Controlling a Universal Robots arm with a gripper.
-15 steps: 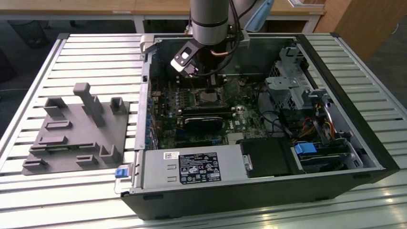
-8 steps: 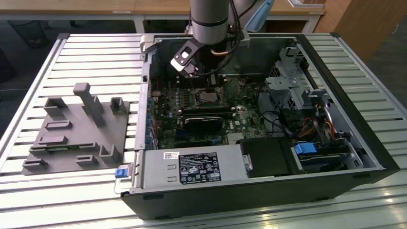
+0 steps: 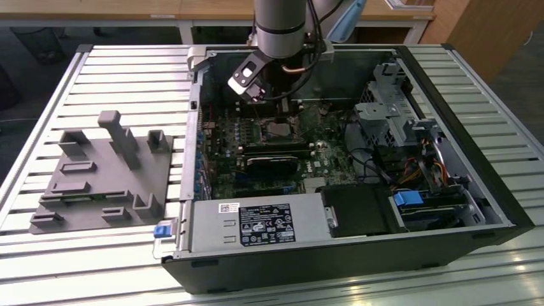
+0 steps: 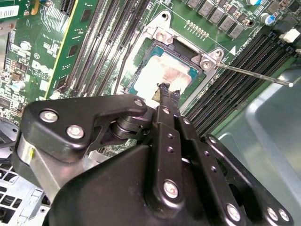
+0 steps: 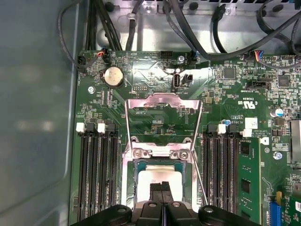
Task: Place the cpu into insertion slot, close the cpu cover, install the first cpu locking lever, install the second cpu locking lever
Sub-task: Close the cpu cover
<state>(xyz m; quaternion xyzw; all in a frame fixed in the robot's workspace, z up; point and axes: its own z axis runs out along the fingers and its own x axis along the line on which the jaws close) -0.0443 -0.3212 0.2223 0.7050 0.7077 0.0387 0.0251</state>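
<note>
The computer case (image 3: 340, 261) lies open on the worktop (image 3: 111, 70), near its middle. A gray holder block (image 3: 102, 172) sits by the edge on the exterior view's left.

The arm reaches down into the case. The end effector (image 4: 164, 89) has its two fingers pressed tight together, and nothing is held between them. Its tip is right over the cpu (image 4: 160, 70), touching it or just above it; I cannot tell which.

The cpu lies flat inside the insertion slot (image 5: 128, 179), in the middle of the green board (image 5: 221, 101), between the two groups of long black memory slots. So the chip looks to be in place. The cpu cover (image 5: 162, 100) is flipped open, up off the slot. A thin locking lever (image 4: 254, 74) sticks out loose beside the slot.

What could go wrong:
- If the tip pushes down too hard, it could scratch the chip or bend the tiny pins under it.
- If the tip slides sideways, it could tip the chip crooked.
- The tip could also bump the loose lever.
</note>
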